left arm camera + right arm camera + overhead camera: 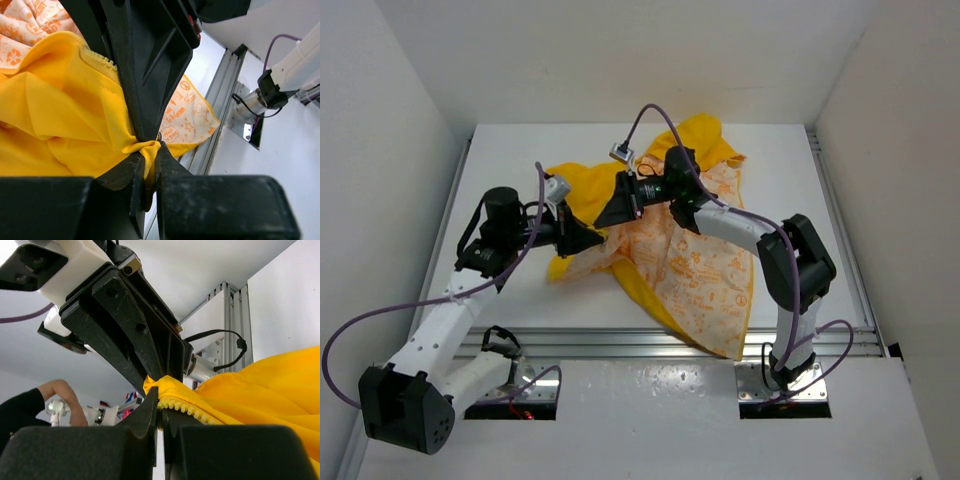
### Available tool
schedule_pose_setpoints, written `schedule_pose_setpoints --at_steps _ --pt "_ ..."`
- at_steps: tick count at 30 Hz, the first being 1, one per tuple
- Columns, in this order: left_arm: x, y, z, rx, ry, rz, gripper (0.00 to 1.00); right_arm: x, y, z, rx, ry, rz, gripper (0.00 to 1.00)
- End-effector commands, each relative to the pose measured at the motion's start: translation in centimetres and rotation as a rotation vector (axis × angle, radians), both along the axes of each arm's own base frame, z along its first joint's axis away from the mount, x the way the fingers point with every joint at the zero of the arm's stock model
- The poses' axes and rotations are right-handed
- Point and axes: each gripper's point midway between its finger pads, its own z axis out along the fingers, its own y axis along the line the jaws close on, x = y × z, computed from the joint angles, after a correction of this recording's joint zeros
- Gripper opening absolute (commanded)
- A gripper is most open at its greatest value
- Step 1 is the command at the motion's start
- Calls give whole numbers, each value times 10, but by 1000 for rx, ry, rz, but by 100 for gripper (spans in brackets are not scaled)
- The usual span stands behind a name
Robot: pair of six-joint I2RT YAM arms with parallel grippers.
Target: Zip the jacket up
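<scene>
On the tabletop (780,180) the jacket (695,270) lay open, lining up; left fingers (172,172) pinched a yellow fold and right fingers (145,416) pinched the edge by the zipper teeth (186,410), tips close together, likely to line up the zip's sides.

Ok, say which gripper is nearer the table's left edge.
Left. The left gripper grips the jacket from the side toward the table edge; the right gripper grips it alongside, from the right.

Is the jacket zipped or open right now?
Open. The jacket shows its printed lining face-up, and the zipper teeth at the right claw are a single unmeshed row.
</scene>
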Motion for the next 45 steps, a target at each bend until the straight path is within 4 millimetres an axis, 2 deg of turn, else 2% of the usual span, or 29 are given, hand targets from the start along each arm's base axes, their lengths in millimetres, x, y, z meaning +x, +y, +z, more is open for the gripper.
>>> schedule_pose_setpoints --at_steps 1,9,19,23,24,30,32,34,38,43,45 --pt "-13 -12 22 -3 -103 -118 13 -2 7 28 64 -130 17 0" --pt "-15 -17 9 56 -90 -202 12 -8 10 21 21 -141 59 0" --pt "-23 -23 11 80 -132 -272 12 -14 11 15 -2 -152 82 0" --pt "-26 -25 14 78 -141 -291 20 -14 10 12 -12 -147 85 0" --pt "-24 -25 11 84 -133 -284 25 -14 11 12 -8 -157 86 0" --pt "-20 -24 16 96 -147 -266 34 -15 9 14 -5 -167 89 0" --pt "-19 -25 16 98 -139 -267 43 -17 9 12 -8 -169 93 0" --pt "-16 -23 20 96 -149 -257 47 -18 8 10 -10 -171 96 0" --pt "-9 -17 23 98 -147 -223 47 -20 5 11 -9 -191 97 0" --pt "-1 -14 16 97 -99 -210 33 -27 6 12 -5 -210 125 0" --pt "0 -14 20 96 -108 -210 32 -30 4 11 -10 -230 130 0"
